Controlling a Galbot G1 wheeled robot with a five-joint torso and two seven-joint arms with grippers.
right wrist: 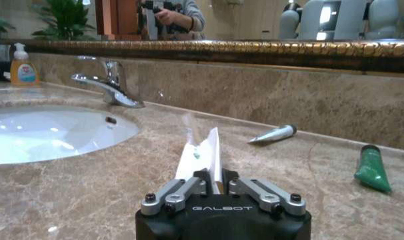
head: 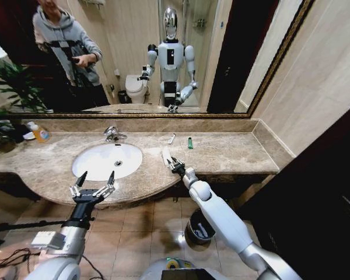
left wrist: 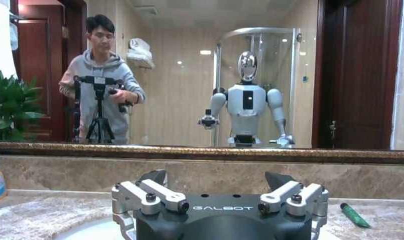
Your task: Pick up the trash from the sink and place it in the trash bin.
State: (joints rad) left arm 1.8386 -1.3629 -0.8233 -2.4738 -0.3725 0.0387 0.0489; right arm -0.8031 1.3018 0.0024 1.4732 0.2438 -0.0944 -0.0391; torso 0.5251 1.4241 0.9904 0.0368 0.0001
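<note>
Closest to you in the right wrist view, your right gripper [right wrist: 215, 186] is closing on the near end of the long flat white packet [right wrist: 203, 156], which stands on edge from the marble counter [head: 233, 153], just off the sink [head: 105, 162] rim at about 3 o'clock. Make the pinch firm and lift straight up before swinging; the packet looks thin and may flex or slip. The trash bin [head: 193, 232] sits on the floor below the counter edge, at roughly 6 o'clock from the packet, so clear the counter lip first. Your left gripper [head: 94, 185] hangs spread wide and empty at the sink's 6 o'clock. A small white tube [right wrist: 273, 134] and a dark-green bottle [right wrist: 371, 169] lie farther back on the counter.
</note>
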